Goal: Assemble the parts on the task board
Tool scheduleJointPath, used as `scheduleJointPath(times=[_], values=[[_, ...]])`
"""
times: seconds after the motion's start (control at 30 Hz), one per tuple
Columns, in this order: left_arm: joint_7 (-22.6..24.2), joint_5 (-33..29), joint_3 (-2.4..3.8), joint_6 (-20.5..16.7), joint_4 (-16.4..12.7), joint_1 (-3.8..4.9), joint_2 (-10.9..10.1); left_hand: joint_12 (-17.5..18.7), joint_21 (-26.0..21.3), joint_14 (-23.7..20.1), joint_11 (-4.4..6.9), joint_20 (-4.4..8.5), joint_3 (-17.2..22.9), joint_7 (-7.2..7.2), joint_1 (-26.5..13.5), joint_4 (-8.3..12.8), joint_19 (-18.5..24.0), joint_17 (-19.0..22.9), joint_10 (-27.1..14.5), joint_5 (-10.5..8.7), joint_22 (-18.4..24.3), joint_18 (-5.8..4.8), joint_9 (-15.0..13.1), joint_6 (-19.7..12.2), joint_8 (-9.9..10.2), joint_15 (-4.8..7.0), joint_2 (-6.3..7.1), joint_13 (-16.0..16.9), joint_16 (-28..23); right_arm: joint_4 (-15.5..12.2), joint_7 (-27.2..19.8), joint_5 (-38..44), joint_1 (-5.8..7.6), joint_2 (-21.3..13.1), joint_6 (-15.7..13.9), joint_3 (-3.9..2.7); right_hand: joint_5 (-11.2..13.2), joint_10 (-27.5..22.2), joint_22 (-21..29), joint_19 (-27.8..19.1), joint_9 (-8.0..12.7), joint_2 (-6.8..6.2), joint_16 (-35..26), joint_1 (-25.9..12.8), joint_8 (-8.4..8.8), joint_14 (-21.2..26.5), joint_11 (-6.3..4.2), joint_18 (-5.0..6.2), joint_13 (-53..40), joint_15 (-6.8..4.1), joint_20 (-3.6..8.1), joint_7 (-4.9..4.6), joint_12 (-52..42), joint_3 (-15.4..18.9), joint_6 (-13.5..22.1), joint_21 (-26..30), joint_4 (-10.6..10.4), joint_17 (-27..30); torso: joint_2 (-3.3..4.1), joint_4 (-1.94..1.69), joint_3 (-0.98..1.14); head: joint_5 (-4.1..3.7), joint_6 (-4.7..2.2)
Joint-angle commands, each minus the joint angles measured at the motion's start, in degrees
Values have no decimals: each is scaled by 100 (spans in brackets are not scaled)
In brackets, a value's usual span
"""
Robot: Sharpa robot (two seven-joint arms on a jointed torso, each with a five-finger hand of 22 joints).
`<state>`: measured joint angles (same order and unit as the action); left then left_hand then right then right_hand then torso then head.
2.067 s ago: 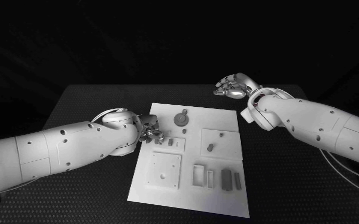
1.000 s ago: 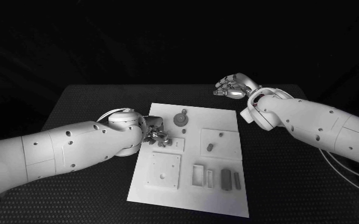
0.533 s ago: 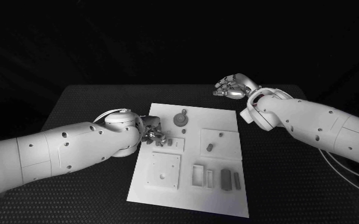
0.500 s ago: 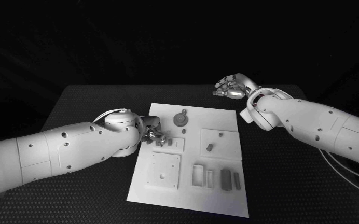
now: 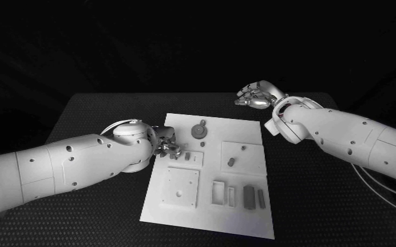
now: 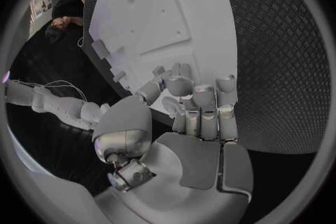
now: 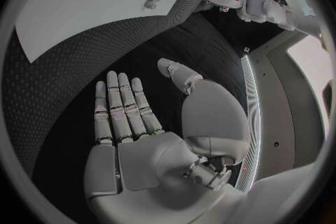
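The left robot hand (image 5: 168, 147), fingers curled at the task board's (image 5: 248, 130) edge, seemingly fetching a part; whether it pinches one, I cannot tell. The right robot hand (image 7: 150, 123) waits spread.

From behind the left hand (image 6: 192, 123), its fingers (image 6: 203, 98) curl forward over the edge of the white task board (image 6: 175, 5), where the board meets the black table (image 6: 280, 56). Whether the fingertips pinch anything there cannot be told. Beyond the fingers, the board carries a raised square plate (image 6: 150, 17) with a small hole, and small parts (image 6: 105, 50) stand along the board's edge.
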<state>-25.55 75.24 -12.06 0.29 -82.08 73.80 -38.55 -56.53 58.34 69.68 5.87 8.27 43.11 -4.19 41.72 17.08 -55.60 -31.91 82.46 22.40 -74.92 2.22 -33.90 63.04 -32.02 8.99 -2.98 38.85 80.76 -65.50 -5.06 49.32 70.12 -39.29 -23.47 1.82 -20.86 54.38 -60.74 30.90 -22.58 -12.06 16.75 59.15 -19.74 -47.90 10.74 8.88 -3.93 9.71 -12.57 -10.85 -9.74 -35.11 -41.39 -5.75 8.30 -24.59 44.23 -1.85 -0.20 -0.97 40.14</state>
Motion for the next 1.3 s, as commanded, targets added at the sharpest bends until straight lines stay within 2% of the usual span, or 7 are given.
scheduleJointPath(times=[0.03,0.83,1.3], values=[[-128,95,-32,28,23,-40,1,-39,29,130,163,699,114,551,26,-61,-46,-5,-125,18,-110,40,0,598,-22,157,-83,1,25,4,-33,48,-3,9,70,-2,-40,43,-7,-38,8,5,-37,8,-27,19,-16,-67,1,36,3,-163,38,29,38,38,-4,6,-1,1,4,-1,4],[-94,142,-32,-93,50,-53,22,-47,35,130,165,701,127,552,23,-67,-50,0,-132,0,-108,41,3,588,-31,159,-79,-5,26,9,-36,46,-14,10,78,-2,-78,53,-28,-36,11,9,-36,-3,-29,19,-14,-73,1,37,5,-165,56,35,38,53,-10,11,0,-2,-3,4,12],[-69,208,-33,-215,21,-85,13,-49,40,132,170,704,138,554,25,-74,-58,7,-141,-27,-106,43,6,578,-36,163,-81,-12,23,7,-36,42,-15,4,83,-2,-92,58,-37,-35,13,11,-36,-10,-30,19,-13,-75,1,37,6,-166,65,40,39,60,-13,14,-2,-5,1,5,18]])
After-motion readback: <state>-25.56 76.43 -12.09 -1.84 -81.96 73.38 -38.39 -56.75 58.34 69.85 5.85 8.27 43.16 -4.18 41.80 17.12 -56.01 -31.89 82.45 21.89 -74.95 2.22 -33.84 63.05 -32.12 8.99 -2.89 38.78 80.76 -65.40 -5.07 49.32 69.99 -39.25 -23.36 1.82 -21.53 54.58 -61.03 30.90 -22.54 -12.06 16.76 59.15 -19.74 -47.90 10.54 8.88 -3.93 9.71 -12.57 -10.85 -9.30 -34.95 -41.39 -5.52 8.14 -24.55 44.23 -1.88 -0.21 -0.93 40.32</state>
